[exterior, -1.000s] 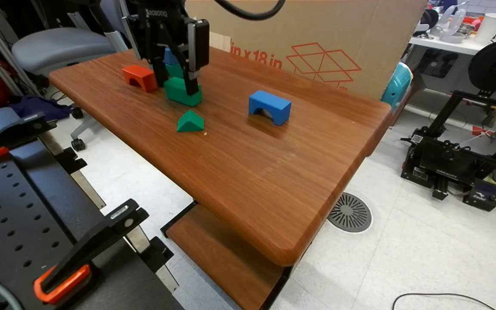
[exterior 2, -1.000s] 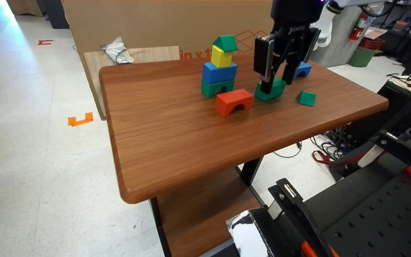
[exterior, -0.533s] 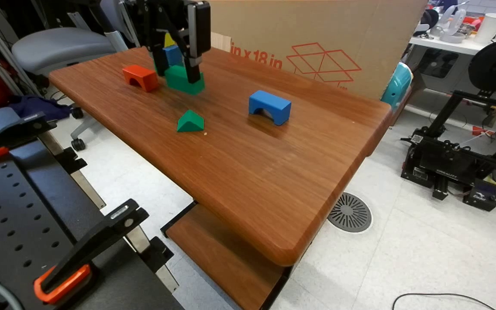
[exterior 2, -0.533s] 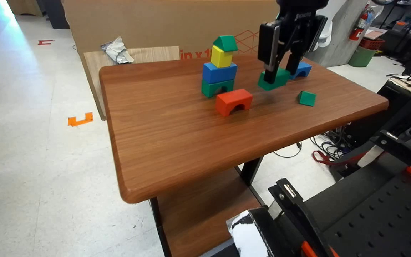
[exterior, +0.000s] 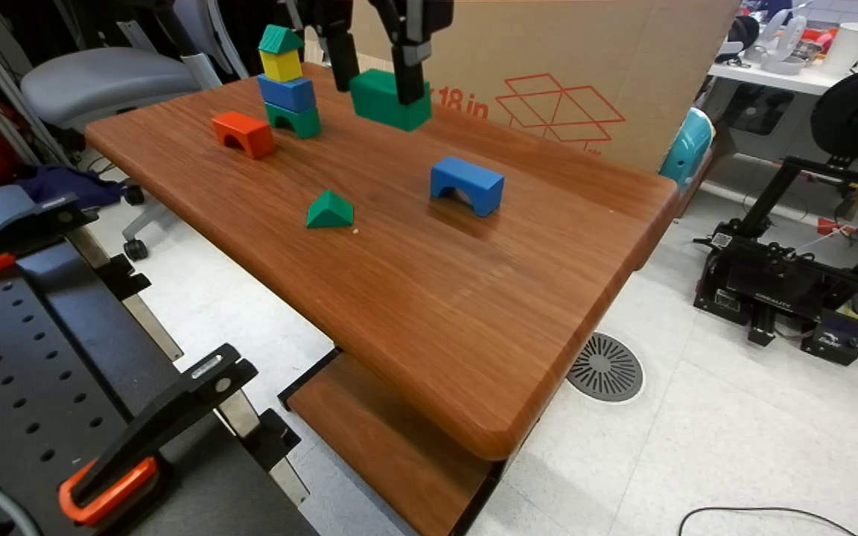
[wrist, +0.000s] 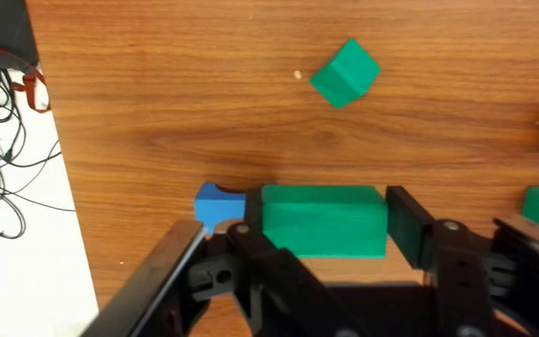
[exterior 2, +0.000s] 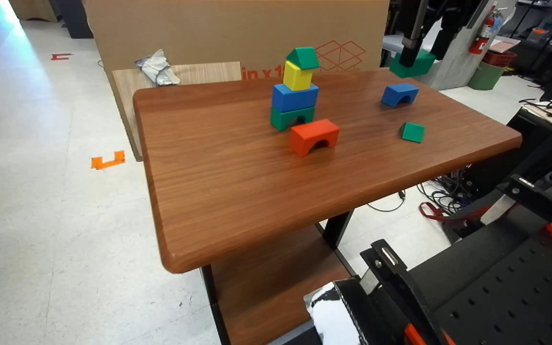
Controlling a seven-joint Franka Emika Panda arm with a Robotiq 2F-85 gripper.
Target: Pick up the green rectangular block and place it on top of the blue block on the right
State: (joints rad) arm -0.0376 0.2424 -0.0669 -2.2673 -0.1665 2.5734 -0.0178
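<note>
My gripper (exterior: 378,89) is shut on the green rectangular block (exterior: 384,100), held across its length and raised well above the table. In the wrist view the block (wrist: 325,231) sits between both fingers. It also shows in an exterior view (exterior 2: 419,64), at the table's far edge and higher than the blue block. The blue block (exterior: 466,182) is an arch standing on the table, opening down. It also shows in an exterior view (exterior 2: 399,94). In the wrist view the blue block (wrist: 218,206) lies below and left of the green block, partly hidden by the left finger.
A tower holds a green arch (exterior 2: 293,117), blue block (exterior 2: 295,98), yellow block (exterior 2: 297,76) and green roof block (exterior 2: 303,58). A red arch (exterior 2: 314,136) stands beside it. A green triangular block (exterior: 330,210) lies nearer the front edge. A cardboard box (exterior: 548,45) stands behind the table.
My gripper has risen from near the tabletop with the green block and moved across, away from the tower and toward the blue block's side. The other blocks have not moved.
</note>
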